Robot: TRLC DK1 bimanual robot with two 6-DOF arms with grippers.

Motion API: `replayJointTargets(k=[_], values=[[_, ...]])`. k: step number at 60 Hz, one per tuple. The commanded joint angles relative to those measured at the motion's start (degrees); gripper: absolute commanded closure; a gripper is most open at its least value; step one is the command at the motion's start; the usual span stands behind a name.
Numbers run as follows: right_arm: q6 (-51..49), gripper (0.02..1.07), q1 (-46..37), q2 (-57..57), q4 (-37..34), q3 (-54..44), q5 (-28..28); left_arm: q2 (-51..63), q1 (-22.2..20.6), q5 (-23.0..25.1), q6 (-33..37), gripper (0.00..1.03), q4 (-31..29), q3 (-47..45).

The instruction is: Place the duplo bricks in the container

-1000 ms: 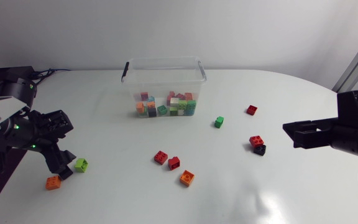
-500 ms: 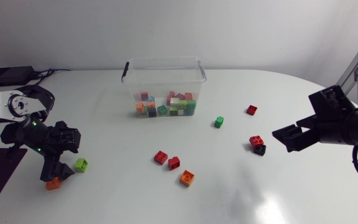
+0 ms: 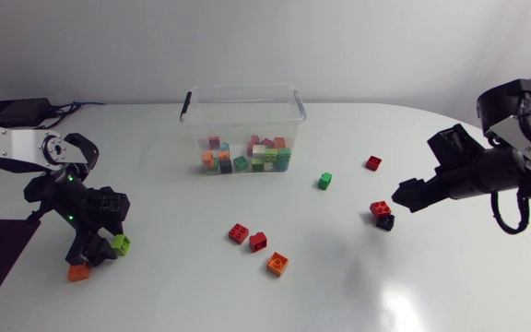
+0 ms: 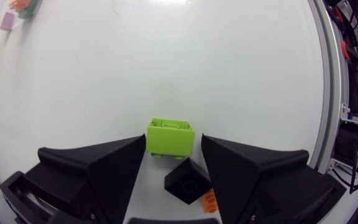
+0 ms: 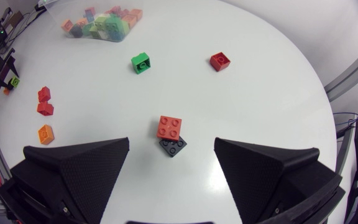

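A lime green brick [image 4: 170, 137] lies between the fingertips of my left gripper [image 4: 173, 140]. One finger is against it and a thin gap shows at the other, so the gripper is open. A black brick [image 4: 188, 180] and an orange brick [image 4: 209, 200] lie deeper between the fingers. In the head view this gripper [image 3: 98, 247] is at the table's left, by the green brick [image 3: 121, 243] and the orange brick [image 3: 78, 272]. My right gripper [image 3: 406, 196] is open, just right of a red brick [image 3: 380, 208] touching a black brick [image 3: 386, 221]. The clear container [image 3: 242, 92] holds several bricks.
Loose on the table are two red bricks [image 3: 239, 232] [image 3: 258, 242], an orange brick [image 3: 277, 264], a dark green brick [image 3: 324, 181] and a red brick [image 3: 373, 163]. The table's left edge runs close behind my left gripper.
My left gripper has come down onto the lime green brick and its fingers have narrowed. My right arm has swung left and down toward the red and black bricks.
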Motion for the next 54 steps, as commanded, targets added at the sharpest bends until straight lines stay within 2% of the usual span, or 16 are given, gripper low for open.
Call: replayJointTargets(k=[1, 9, 18, 30, 38, 46, 54], values=[[0.5, 0.11, -0.3, 4.0, -1.2, 1.8, 1.2, 2.4, -0.2, 1.0, 2.5, 0.6, -2.8, 2.2], [1.1, 0.13, 0.6, 8.7, -1.3, 3.2, 3.2, 3.5, -0.1, 2.0, 2.2, 0.66, -4.9, 3.2], [2.4, 0.18, 2.2, 12.0, -0.7, 4.4, 4.9, 3.4, 0.2, 3.8, 2.1, 0.67, -4.9, 3.2], [3.4, 0.18, 5.0, 16.1, 0.4, 5.9, 7.7, 2.8, 0.6, 5.6, 1.9, 0.68, -6.9, 4.6], [4.0, 0.28, 6.5, 19.0, 2.1, 6.5, 9.6, 0.9, 1.0, 7.0, 1.9, 0.68, -9.4, 5.6], [4.2, 0.32, 7.1, 21.4, 2.7, 7.6, 11.0, -0.7, 1.2, 7.8, 1.9, 0.68, -10.1, 5.8], [4.8, 0.48, 7.6, 22.6, 3.2, 8.6, 11.9, -3.4, 1.6, 9.3, 1.9, 0.68, -11.4, 5.9]])
